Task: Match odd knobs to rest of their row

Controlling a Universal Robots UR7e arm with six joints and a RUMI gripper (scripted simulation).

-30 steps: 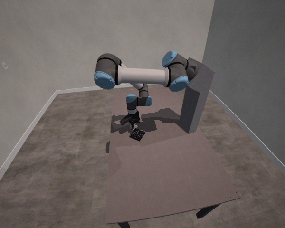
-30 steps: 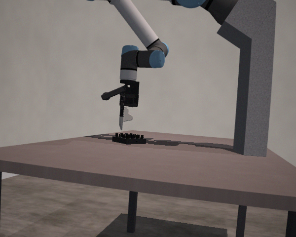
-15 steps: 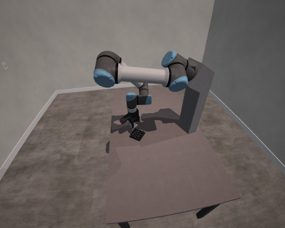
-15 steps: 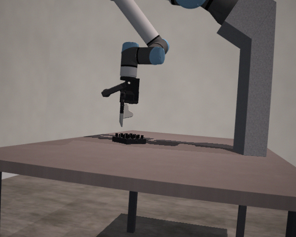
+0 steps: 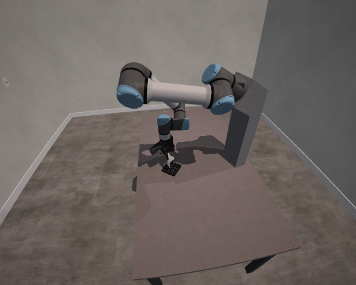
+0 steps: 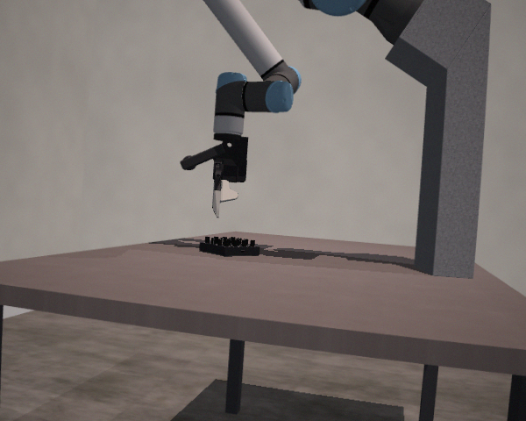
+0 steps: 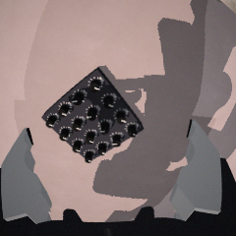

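Now one black knob box (image 7: pixel 93 117) lies flat on the brown table (image 5: pixel 215 214), and it is the only loose thing on that table. Seen by the wrist camera, the box is turned like a diamond and it carries sixteen small round knobs, four rows with four in each row. Every knob has a light mark, but the marks are too small to tell which way each one points. One gripper (image 6: pixel 217 206) hangs above the box, well apart from it, and touches no knob. Its two grey fingers stand spread wide, one to each side of the box in the wrist view, and nothing is held between them. One arm (image 5: pixel 176 92) carries this gripper and reaches out from one tall grey column (image 6: pixel 451 181), which stands on the table to the right of the box in the side view. Dark shadows of the arm fall on the table around the box and partly over it.
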